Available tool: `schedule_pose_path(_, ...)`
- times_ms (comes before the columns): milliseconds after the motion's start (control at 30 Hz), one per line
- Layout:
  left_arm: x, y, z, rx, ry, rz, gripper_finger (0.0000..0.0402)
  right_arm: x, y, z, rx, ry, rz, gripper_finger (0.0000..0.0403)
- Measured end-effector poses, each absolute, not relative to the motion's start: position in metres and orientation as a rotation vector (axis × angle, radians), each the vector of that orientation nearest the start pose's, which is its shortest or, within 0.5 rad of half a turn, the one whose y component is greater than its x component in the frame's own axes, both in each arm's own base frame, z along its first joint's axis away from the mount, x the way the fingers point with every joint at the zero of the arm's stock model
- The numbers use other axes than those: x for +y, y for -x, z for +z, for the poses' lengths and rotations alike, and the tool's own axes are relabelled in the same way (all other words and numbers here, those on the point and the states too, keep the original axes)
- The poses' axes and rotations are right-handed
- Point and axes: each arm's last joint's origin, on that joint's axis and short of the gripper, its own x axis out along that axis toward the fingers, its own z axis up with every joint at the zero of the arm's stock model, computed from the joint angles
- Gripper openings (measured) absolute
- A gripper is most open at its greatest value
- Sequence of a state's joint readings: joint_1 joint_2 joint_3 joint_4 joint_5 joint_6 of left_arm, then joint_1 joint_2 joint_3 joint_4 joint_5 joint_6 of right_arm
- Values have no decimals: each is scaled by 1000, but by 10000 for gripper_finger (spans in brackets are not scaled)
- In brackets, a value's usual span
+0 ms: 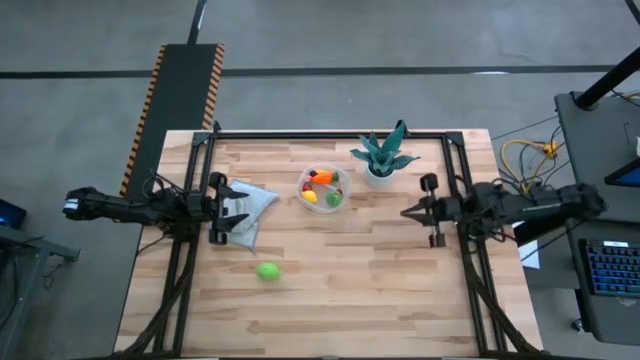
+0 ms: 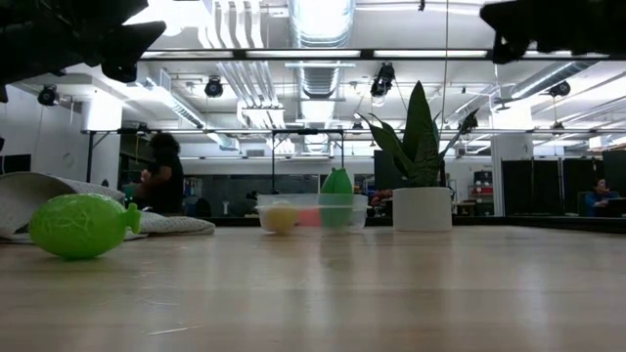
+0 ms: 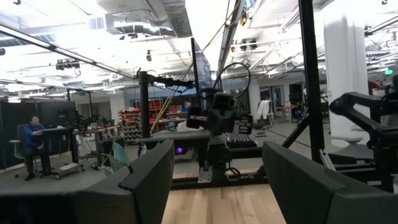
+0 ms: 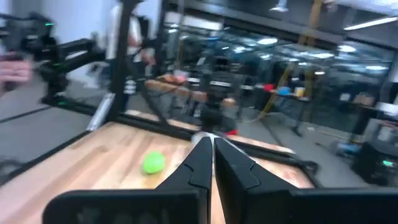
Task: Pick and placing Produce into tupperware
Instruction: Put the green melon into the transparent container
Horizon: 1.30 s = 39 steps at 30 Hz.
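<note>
- The wooden table (image 1: 350,290) carries everything, with a dark frame along its far and side edges.
- The left arm reaches in from the left edge; the left gripper (image 1: 238,211) hangs over the cloth with its jaws spread apart and nothing between them. In the left wrist view its fingers (image 3: 149,180) stand well apart, bare wood showing between them.
- The right arm reaches in from the right edge; the right gripper (image 1: 406,212) hangs above bare wood, near the potted plant, with its jaws pressed together on nothing. In the right wrist view the fingertips (image 4: 202,158) meet in a point.
- The pale blue-grey cloth (image 1: 255,205) lies crumpled on the left part of the table, just beside the tupperware.
- The potted plant (image 1: 381,158), teal leaves in a white pot, stands near the far edge, just right of the tupperware.
- The tupperware (image 1: 324,188) sits upright near the table's middle, toward the far side, holding several pieces of produce: orange, yellow, green and red bits.
- The green lime (image 1: 267,271) lies alone on bare wood, nearer the front than the cloth, well apart from the tupperware and from both grippers.
</note>
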State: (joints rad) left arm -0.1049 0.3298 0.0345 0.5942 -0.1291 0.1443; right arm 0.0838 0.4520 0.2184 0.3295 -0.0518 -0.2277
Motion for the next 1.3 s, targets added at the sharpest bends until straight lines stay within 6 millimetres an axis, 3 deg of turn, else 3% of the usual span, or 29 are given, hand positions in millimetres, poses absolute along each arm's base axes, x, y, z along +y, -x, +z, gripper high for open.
schedule_pose_path(267, -8, -116, 202, -279, -109, 44, 231, 9, -109, 206, -146, 165, 105, 8)
schedule_pose_path(467, -9, -117, 201, -269, -9, 30, 231, 6, -105, 193, -54, 115, 44, 8)
schedule_pose_path(733, -9, -117, 210, -311, -48, 37, 231, 6, -106, 185, -10, 85, 29, 8)
schedule_pose_path(867, -10, -125, 223, -133, -70, 13, 231, 6, -106, 186, -14, 85, 29, 8)
schedule_pose_path(1133, -17, -157, 276, 104, -179, -33, 231, 6, -106, 186, -13, 85, 29, 8)
schedule_pose_path(1300, -25, -180, 287, 346, -212, -64, 231, 6, -106, 186, -12, 76, 29, 8)
